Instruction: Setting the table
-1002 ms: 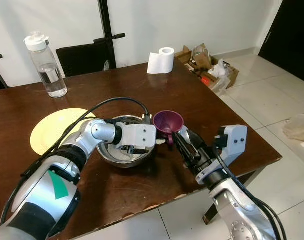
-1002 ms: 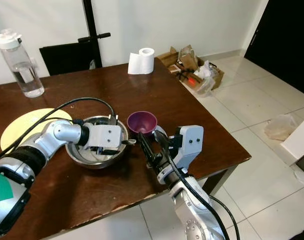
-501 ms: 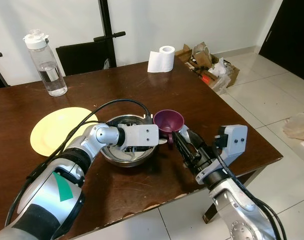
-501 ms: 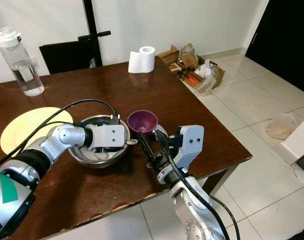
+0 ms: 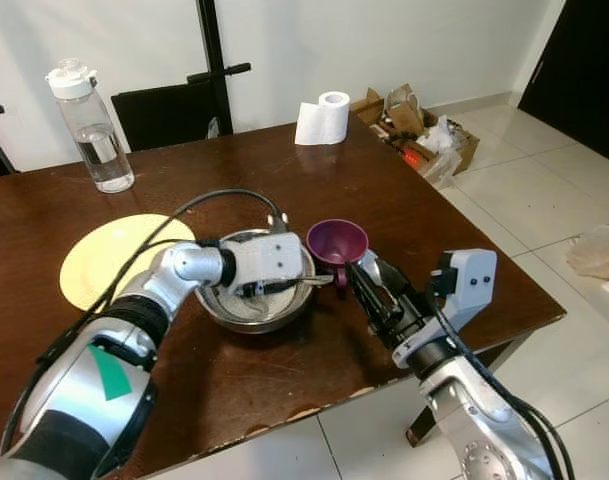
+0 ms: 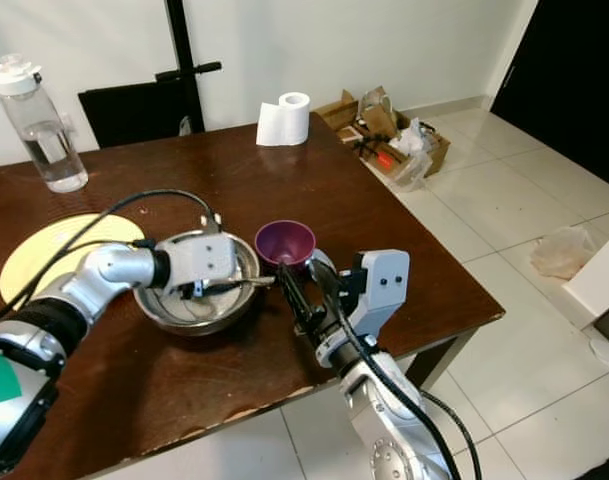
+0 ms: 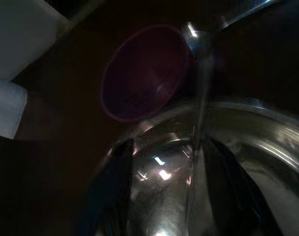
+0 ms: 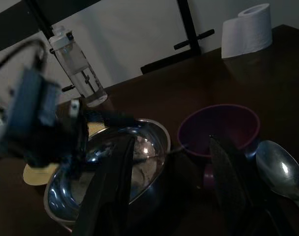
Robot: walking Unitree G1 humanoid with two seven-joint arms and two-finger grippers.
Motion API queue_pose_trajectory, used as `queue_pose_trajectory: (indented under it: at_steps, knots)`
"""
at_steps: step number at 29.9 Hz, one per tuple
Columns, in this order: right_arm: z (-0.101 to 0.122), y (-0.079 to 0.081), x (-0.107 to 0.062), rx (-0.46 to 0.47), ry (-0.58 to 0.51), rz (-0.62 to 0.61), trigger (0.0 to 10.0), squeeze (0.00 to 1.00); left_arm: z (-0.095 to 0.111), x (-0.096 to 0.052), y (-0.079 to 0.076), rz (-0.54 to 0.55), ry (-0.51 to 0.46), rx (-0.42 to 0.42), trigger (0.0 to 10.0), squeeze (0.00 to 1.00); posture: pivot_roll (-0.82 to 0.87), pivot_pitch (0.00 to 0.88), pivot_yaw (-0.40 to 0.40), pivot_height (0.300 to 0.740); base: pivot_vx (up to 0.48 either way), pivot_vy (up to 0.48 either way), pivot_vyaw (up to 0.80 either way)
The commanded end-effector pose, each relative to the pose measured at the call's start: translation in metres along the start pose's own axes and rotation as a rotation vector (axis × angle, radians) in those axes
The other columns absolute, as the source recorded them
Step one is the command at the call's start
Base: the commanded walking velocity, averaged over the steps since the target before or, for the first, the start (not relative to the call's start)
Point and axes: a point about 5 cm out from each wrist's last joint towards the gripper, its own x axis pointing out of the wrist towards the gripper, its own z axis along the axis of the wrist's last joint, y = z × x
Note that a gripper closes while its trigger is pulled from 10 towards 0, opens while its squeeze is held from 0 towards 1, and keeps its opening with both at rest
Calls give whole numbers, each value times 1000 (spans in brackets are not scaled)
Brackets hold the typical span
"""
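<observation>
A clear water bottle (image 5: 89,125) stood at the far left of the dark wooden tabletop (image 5: 214,375), well beyond the left claw (image 5: 274,288). Nearer, a yellow plate (image 5: 109,258) lay flat to that claw's left, its edge close to the steel bowl (image 5: 252,310) but whether they touched could not be told.

The left claw reached into the bowl from the left side, its white housing hanging over the rim. A thin metal utensil handle (image 5: 309,281) stuck out from it toward the right across the bowl's rim, and the 2 black fingers appeared pinched on it; in the left wrist view the same handle (image 7: 201,98) ran up between the fingers toward the cup.

Just right of that claw, touching or nearly touching the bowl, stood a purple cup (image 5: 336,243), upright and with its mouth up. The right claw (image 5: 367,292) lay low over the tabletop just in front of the cup, its 2 fingers spread moderately apart and gripping nothing, pointed at the gap between bowl and cup. A silver spoon (image 8: 279,169) lay on the tabletop just to this claw's right, beside the cup.

Far behind both claws a roll of white paper (image 5: 322,120) stood at the tabletop's back edge. Past the right edge, a cardboard box of clutter (image 5: 416,135) sat on the tiled floor (image 5: 544,200).
</observation>
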Motion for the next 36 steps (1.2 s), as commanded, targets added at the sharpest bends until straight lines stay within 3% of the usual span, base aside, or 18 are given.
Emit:
queue_pose_trajectory:
  at_steps: [1, 9, 12, 14, 16, 17, 18, 19, 20, 27, 35, 36]
  knots:
    - [-1, -1, -1, -2, 2, -7, 10000, 0, 5, -9, 7, 21, -74, -24, 10000, 0, -45, 163, 120, 740, 0, 0, 0]
    - [0, -1, 2, -1, -5, 0, 10000, 0, 17, -24, 21, 46, -166, -25, 10000, 0, -33, 156, 116, 740, 0, 0, 0]
    - [0, -1, 3, -1, -6, 2, 10000, 0, 15, -28, 19, 8, -155, 4, 10000, 0, -31, 153, 117, 740, 0, 0, 0]
    - [0, -1, 4, 1, -7, 1, 10000, 0, 1, -24, 5, -55, -60, 8, 10000, 0, -29, 153, 119, 740, 0, 0, 0]
    - [0, 0, 4, 1, -7, 1, 10000, 0, -2, -22, 2, -65, -38, 2, 10000, 0, -29, 156, 121, 740, 0, 0, 0]
    - [0, 0, 3, 2, -7, 0, 10000, 0, -6, -17, -2, -82, -22, -59, 10000, 1000, -28, 158, 122, 740, 0, 0, 0]
    - [-1, 0, 3, 3, -7, 0, 10000, 0, -8, -13, -4, -92, -10, -111, 10000, 1000, -29, 159, 123, 740, 0, 0, 0]
    - [-1, 0, 3, 3, -7, 0, 10000, 0, -8, -13, -4, -92, -10, -111, 10000, 1000, -29, 159, 123, 740, 0, 0, 0]
    - [-1, 1, 2, 5, -6, 0, 10000, 0, -11, -7, -8, -119, 12, -180, 10000, 1000, -32, 164, 127, 740, 0, 0, 0]
    - [-1, 3, 0, 9, -8, -8, 10000, 0, -10, 5, -6, -90, 81, -269, 10000, 1000, -42, 169, 137, 740, 0, 0, 0]
    - [-1, 3, -3, 9, -10, -20, 10000, 0, -9, 10, 2, -28, 161, -223, 10000, 1000, -50, 182, 149, 740, 0, 0, 0]
    - [-1, 4, -4, 9, -10, -22, 10000, 0, -9, 11, 2, -28, 177, -220, 10000, 871, -50, 187, 150, 740, 0, 0, 0]
